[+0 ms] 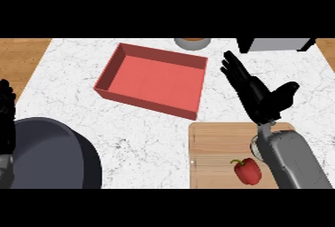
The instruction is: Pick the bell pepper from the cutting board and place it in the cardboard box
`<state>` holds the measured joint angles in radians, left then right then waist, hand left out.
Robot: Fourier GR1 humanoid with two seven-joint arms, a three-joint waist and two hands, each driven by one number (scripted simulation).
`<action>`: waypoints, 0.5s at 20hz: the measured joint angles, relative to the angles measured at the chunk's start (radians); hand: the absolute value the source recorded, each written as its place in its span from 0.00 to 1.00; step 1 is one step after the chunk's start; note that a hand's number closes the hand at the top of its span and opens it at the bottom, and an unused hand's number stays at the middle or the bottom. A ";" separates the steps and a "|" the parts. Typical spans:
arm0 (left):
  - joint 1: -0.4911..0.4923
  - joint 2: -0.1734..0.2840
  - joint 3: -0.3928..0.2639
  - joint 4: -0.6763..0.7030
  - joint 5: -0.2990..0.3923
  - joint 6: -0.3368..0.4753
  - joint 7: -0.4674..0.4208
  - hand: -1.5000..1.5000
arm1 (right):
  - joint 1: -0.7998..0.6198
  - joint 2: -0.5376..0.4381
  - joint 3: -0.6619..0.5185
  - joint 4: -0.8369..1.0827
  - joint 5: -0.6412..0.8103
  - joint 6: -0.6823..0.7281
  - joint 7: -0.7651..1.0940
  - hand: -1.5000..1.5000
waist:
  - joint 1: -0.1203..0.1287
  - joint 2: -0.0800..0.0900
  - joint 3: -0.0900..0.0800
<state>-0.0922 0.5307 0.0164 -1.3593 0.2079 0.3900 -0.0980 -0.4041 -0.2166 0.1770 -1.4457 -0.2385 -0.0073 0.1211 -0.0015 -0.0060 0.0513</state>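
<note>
A red bell pepper (248, 171) with a green stem lies on the wooden cutting board (216, 150) at the lower right. A red open box (153, 80) with nothing inside sits at the upper middle of the white marble counter. My right hand (258, 91) is raised above the board's far edge, open, fingers straight and pointing up-left, holding nothing; its forearm passes just right of the pepper. My left hand (6, 111) shows at the left edge, open with its fingers up, resting.
A large dark round pan or bowl (46, 155) fills the lower left. A grey cup with orange contents (192, 43) and a grey appliance (274, 44) stand at the counter's far edge. Wooden floor shows past the counter's sides.
</note>
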 measured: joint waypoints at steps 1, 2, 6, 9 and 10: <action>0.003 0.001 -0.006 -0.005 -0.006 -0.002 0.002 0.50 | 0.004 0.002 -0.001 -0.009 -0.002 0.007 -0.015 0.00 | 0.000 0.001 -0.010; 0.001 0.003 -0.017 -0.013 -0.015 -0.003 0.015 0.50 | 0.014 0.000 0.002 -0.026 -0.002 0.022 -0.045 0.00 | -0.002 0.001 -0.019; 0.005 0.011 -0.071 -0.035 -0.057 -0.025 0.033 0.50 | 0.046 -0.002 0.062 -0.169 0.044 0.075 -0.193 0.00 | -0.016 -0.005 -0.033; 0.011 0.022 -0.081 -0.041 -0.066 -0.039 0.039 0.50 | 0.061 -0.108 0.053 -0.180 0.234 -0.003 -0.229 0.00 | -0.049 -0.015 -0.039; 0.012 0.022 -0.088 -0.053 -0.069 -0.045 0.044 0.50 | 0.100 -0.095 0.054 -0.187 0.266 -0.047 -0.254 0.00 | -0.047 -0.014 -0.037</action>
<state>-0.0804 0.5529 -0.0712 -1.4127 0.1389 0.3453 -0.0539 -0.3043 -0.3115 0.2314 -1.6329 0.0276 -0.0543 -0.1331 -0.0488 -0.0204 0.0145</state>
